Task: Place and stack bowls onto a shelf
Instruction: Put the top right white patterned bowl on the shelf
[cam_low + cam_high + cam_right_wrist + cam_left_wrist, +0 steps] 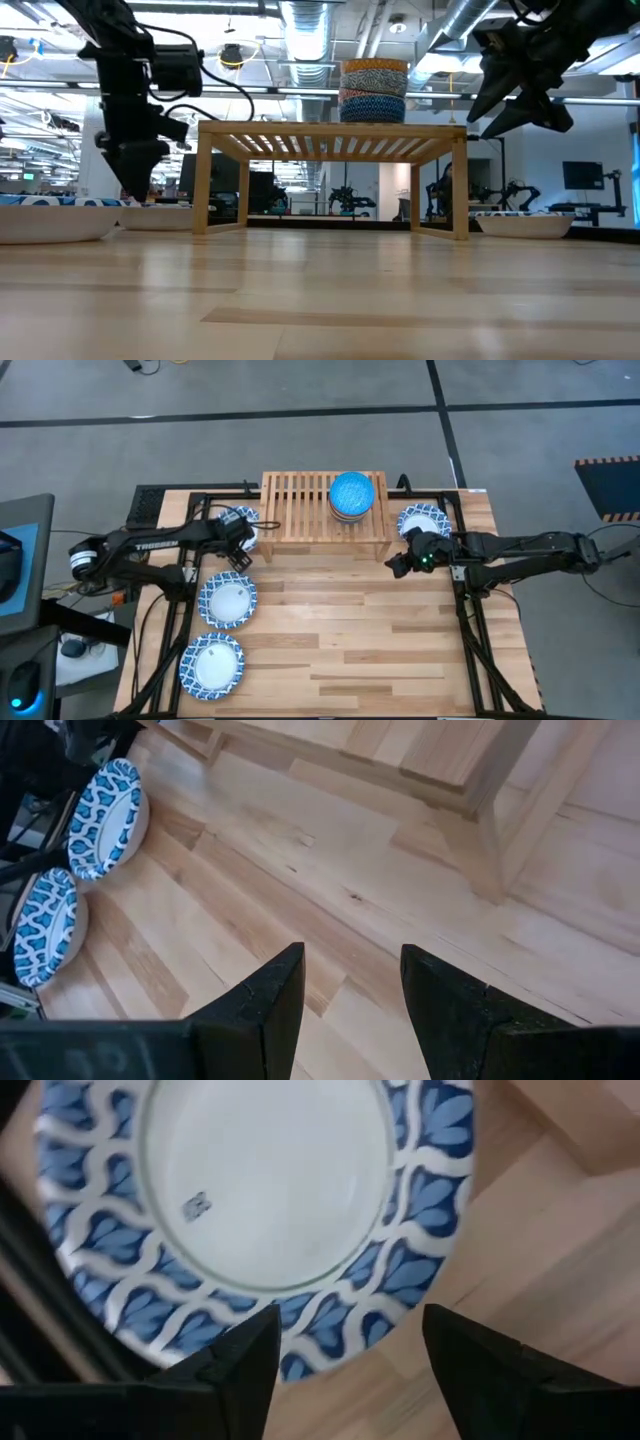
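The slatted wooden shelf (310, 508) stands at the table's far middle and bears a stack of small bowls (352, 496) with a bright blue one on top; the stack also shows in the low view (375, 90). A blue-and-white dish (270, 1190) rests on the table left of the shelf. My left gripper (350, 1345) is open low over that dish's near rim, one finger over the rim and one over bare wood. My right gripper (350, 985) is open and empty above the table near the shelf's right front leg (500, 850). My left gripper stands open astride the dish's patterned rim (300, 1320), its fingers coming from above. I cannot tell whether a finger touches the rim.
Two more patterned dishes (228, 600) (212, 665) lie at the table's left near side. Another dish (425, 520) lies right of the shelf, just behind my right arm. The plank tabletop (380, 640) shows bare wood in the middle and to the near right.
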Controlling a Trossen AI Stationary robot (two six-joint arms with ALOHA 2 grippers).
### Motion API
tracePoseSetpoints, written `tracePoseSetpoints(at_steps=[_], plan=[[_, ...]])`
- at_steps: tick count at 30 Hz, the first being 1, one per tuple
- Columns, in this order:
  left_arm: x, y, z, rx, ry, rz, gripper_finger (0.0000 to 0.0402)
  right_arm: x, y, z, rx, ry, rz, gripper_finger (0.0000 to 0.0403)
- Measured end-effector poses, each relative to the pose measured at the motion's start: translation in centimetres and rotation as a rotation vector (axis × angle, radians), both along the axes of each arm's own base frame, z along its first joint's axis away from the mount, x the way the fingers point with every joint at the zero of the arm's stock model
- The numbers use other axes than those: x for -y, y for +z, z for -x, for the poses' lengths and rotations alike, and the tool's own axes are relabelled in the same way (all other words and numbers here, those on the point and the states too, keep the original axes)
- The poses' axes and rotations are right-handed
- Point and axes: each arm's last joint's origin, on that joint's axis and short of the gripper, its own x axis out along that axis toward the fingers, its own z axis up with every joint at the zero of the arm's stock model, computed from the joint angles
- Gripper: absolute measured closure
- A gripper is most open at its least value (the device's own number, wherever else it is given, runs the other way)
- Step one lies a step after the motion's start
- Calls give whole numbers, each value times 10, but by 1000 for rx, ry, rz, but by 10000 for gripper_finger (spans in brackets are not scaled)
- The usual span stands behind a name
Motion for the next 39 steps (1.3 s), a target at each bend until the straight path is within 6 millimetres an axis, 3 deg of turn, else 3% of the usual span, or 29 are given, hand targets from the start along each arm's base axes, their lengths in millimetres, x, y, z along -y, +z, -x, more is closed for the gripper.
tracePoseSetpoints(at_steps=[12,26,33,39], plan=[[-7,-14,-11,-123,-248,-1,182,0,0,0,0,2,-1,211],[-8,-19,-12,-140,-226,12,182,8,1,0,8,2,-14,211],[-1,-14,-17,-108,-181,32,182,-1,6,-8,82,93,32,211],[0,-14,-14,-103,-75,41,182,3,4,-5,54,-30,40,211]])
